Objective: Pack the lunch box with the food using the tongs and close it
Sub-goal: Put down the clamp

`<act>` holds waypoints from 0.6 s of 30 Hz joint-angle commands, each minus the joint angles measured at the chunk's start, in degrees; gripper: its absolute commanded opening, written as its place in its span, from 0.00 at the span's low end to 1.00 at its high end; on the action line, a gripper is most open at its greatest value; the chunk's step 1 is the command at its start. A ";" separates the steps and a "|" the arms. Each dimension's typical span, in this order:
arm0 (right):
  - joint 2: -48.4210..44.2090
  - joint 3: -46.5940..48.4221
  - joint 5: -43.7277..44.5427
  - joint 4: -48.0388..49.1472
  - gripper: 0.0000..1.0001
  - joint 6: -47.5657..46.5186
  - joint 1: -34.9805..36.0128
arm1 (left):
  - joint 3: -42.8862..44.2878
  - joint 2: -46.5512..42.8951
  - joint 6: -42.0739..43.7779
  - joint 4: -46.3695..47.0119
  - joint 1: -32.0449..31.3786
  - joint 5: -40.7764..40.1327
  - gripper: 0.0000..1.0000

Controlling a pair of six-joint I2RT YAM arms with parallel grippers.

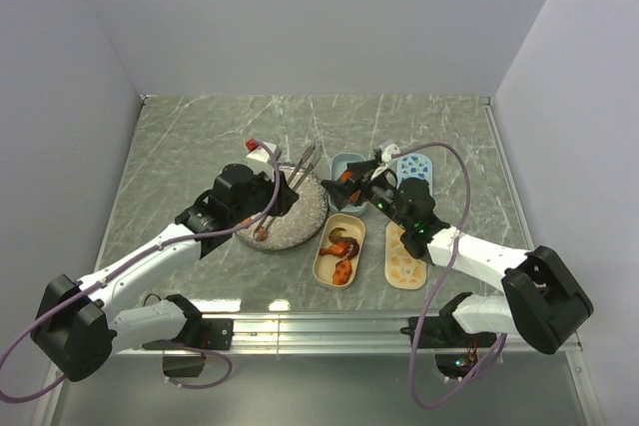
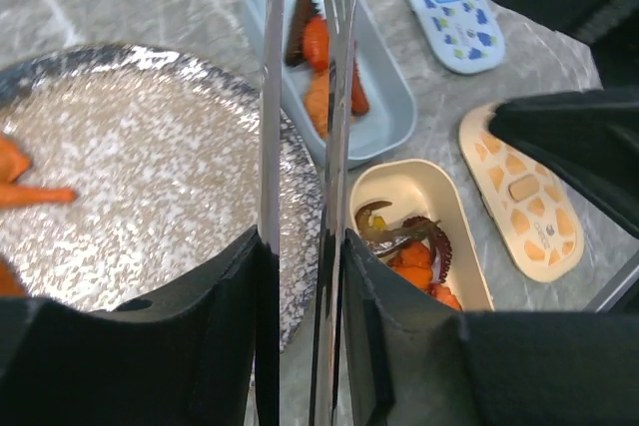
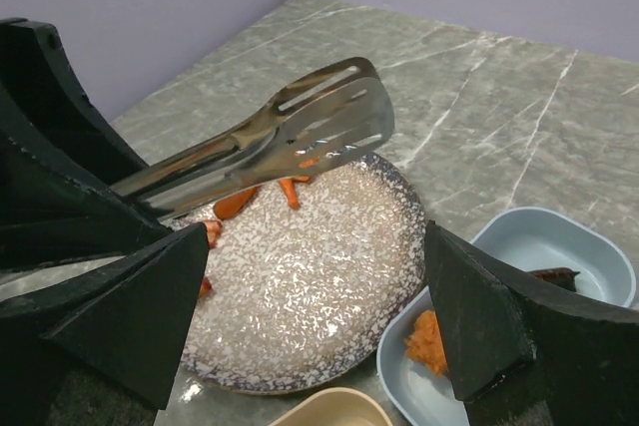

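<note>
Roughly fore-aft, tongs [image 1: 303, 163] tips far-side.

The top external view looks down from high behind the rig and takes in the whole surface [image 1: 200, 137]. The left wrist view is close, aimed steeply down along the tongs [image 2: 337, 97] — over the plate [image 2: 150, 197] and blue tub [image 2: 399, 112]. The right wrist view sits low and oblique, sharing all three.
</note>
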 commanded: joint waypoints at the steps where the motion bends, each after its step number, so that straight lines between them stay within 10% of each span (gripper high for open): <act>1: -3.72 0.20 2.30 1.35 0.95 -3.99 1.90 | 0.77 -0.16 4.48 4.84 -1.87 2.72 0.39; 9: -14.55 -6.14 10.85 -1.28 0.97 -16.93 4.11 | 6.84 3.00 11.77 3.34 -2.67 4.43 0.27; 18: -12.87 -4.91 -3.73 -1.00 0.98 -25.18 4.19 | 8.42 5.46 13.63 2.91 -2.67 21.25 0.28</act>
